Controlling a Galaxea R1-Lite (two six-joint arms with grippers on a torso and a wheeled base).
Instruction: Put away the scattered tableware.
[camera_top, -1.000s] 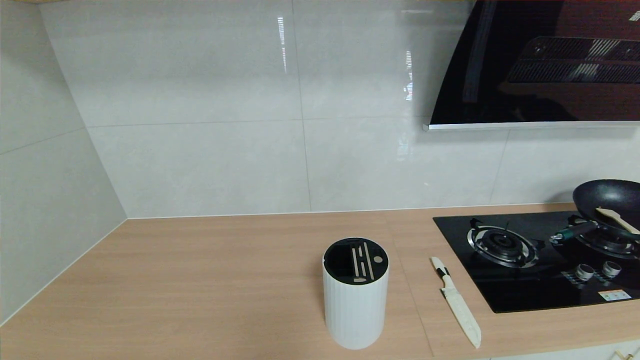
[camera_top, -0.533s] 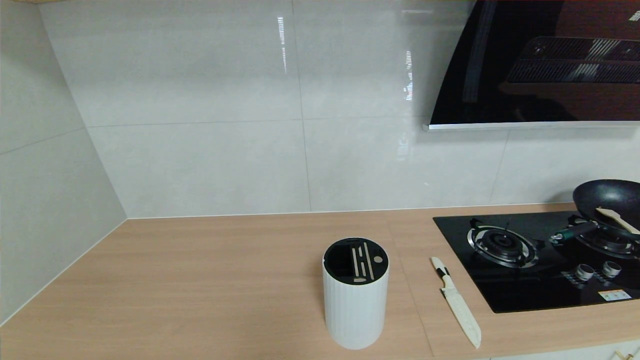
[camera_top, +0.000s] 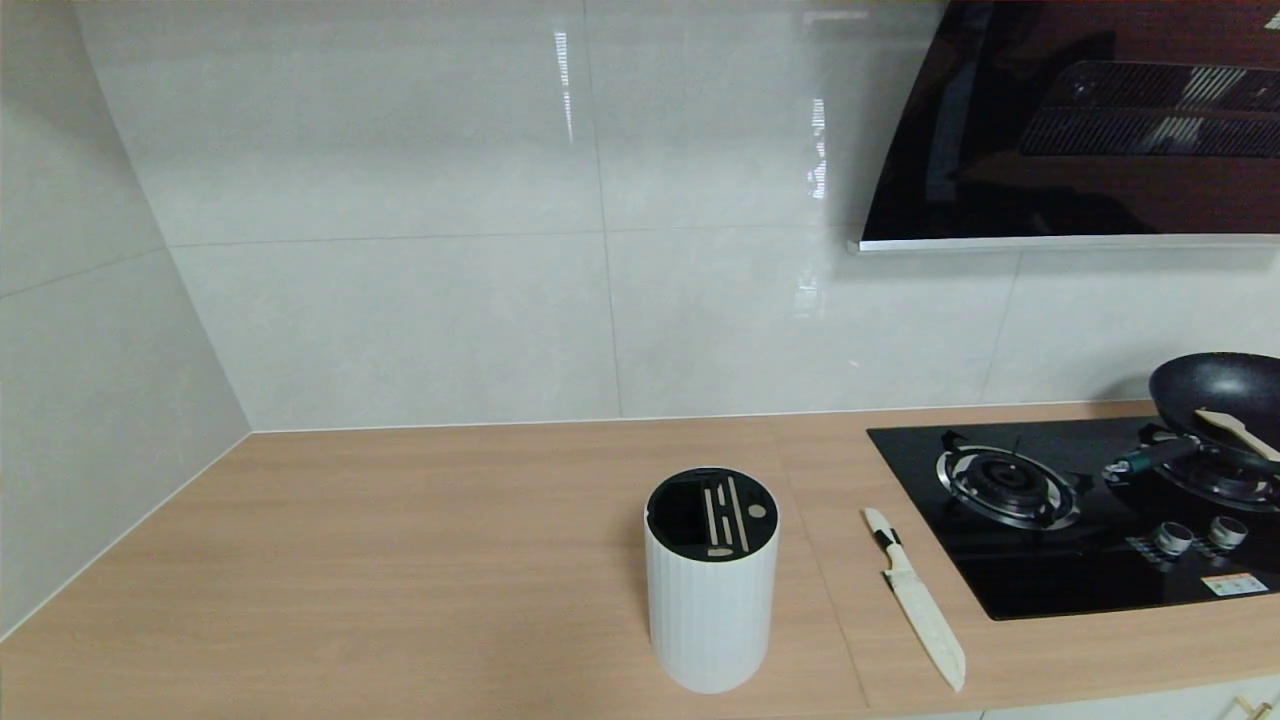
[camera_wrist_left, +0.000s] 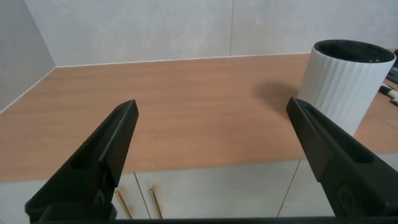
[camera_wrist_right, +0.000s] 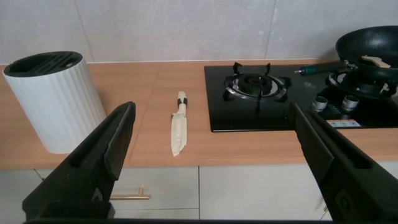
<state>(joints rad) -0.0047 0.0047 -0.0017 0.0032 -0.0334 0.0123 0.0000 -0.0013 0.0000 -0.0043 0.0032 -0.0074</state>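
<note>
The knife lies flat on the counter, blade toward the front edge and dark-banded handle toward the wall. It sits between the white ribbed holder and the black hob, touching neither. That looks like where someone set it down after use, and it counts as the scattered piece. The holder stands upright just beside it. The narrow slots in its dark top face upward, so the blade would likely go in point-down from above. The right fingers are spread wide with nothing between them, low in front of the counter edge and roughly in line with the knife, which makes that arm the likelier one for the pick. The left fingers are likewise parted and empty, off toward the bare side of the counter with the holder ahead. A dark pan holding a wooden spatula rests on the far burner, well apart.
</note>
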